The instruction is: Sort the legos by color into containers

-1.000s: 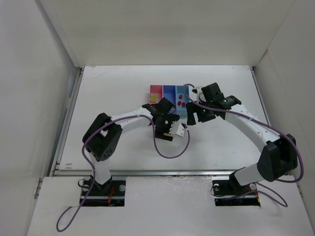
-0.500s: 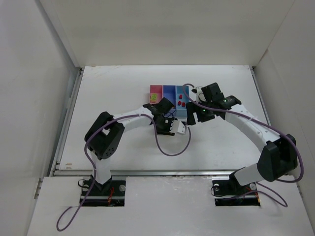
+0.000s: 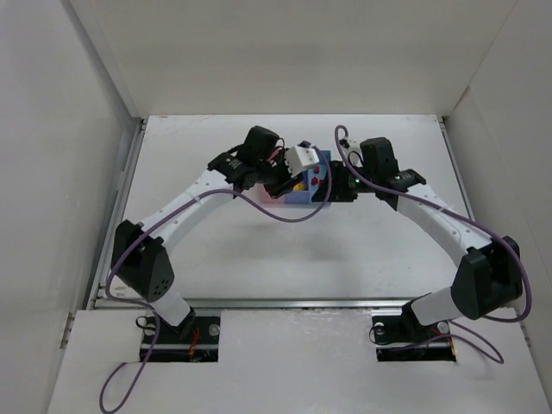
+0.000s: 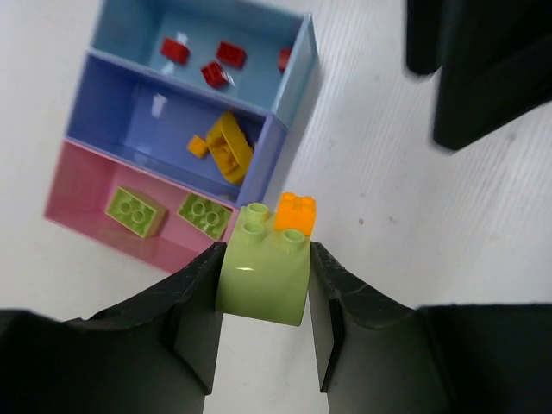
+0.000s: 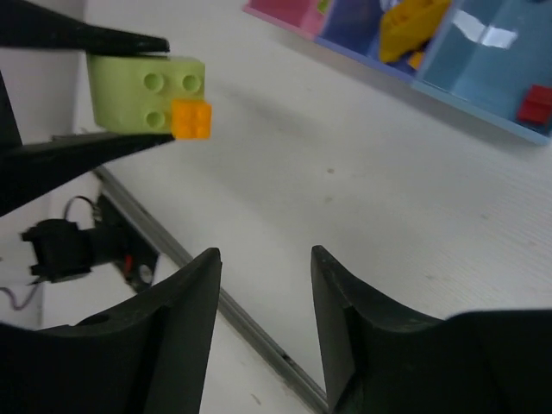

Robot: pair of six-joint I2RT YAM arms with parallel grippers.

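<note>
lifted from the spot in front of the bins where it worked a second earlier, the left arm [image 3: 185, 200] had swung up and over toward the far side of the table, while the right arm held nearly the same place. the left gripper [image 4: 265, 254] was clamped on a lime-green brick [image 4: 263, 276], one finger [image 4: 194, 319] pressed to each flank, and it held the brick in the air above the table [image 4: 388, 241]. a small orange brick [image 4: 295, 213] was stuck on the lime one's studded top, at the corner away from the palm. just past the fingertips and off to their left lay the three joined containers. the pink bin [image 4: 78, 185] was nearest, with two lime bricks [image 4: 135, 210] in it. beyond it the medium-blue bin [image 4: 147, 121] held a clump of yellow-orange bricks [image 4: 228, 147], and farthest out the light-blue bin [image 4: 216, 26] held several red bricks [image 4: 230, 53].

the right gripper [image 5: 265, 254] hung with its jaws apart and nothing between them, only bare table below. ahead of its fingers and to their left, the clamped lime brick and its orange rider were in plain sight; the row of bins lay ahead and to the right.
</note>
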